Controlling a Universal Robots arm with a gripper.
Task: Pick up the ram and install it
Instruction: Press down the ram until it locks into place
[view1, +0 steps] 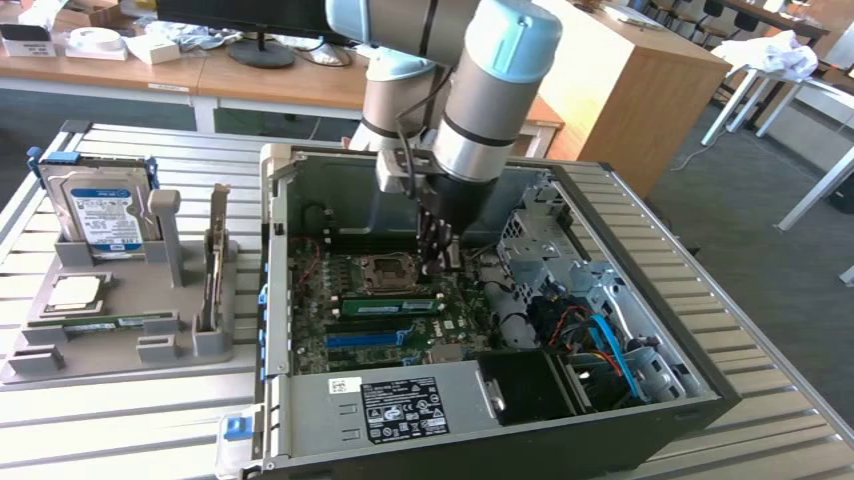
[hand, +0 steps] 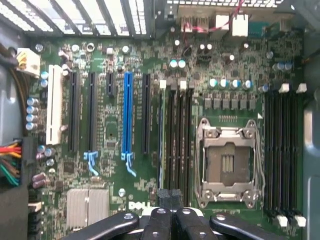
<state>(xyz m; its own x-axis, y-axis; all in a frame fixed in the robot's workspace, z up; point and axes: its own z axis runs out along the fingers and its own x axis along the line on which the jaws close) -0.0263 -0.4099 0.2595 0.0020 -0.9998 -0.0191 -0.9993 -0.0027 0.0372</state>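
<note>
- While the gripper (view1: 442, 262) hangs inside the open computer case (view1: 694, 330), its fingers (hand: 170, 222) are pressed together with nothing between them.
- Just below it the ram (view1: 390, 305) — a green stick — stands seated in a motherboard (hand: 150, 185) slot beside the empty processor socket (view1: 384, 270).
- A hard drive (view1: 104, 215) stands in the grey holder (view1: 94, 350) outside.

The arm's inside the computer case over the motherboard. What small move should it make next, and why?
Probably a short push down on the long green ram stick. It already stands in a slot beside the empty silver processor socket, and the gripper sits just above with fingers shut, gripping nothing visible. Whether the clips have latched, I cannot tell.
</note>
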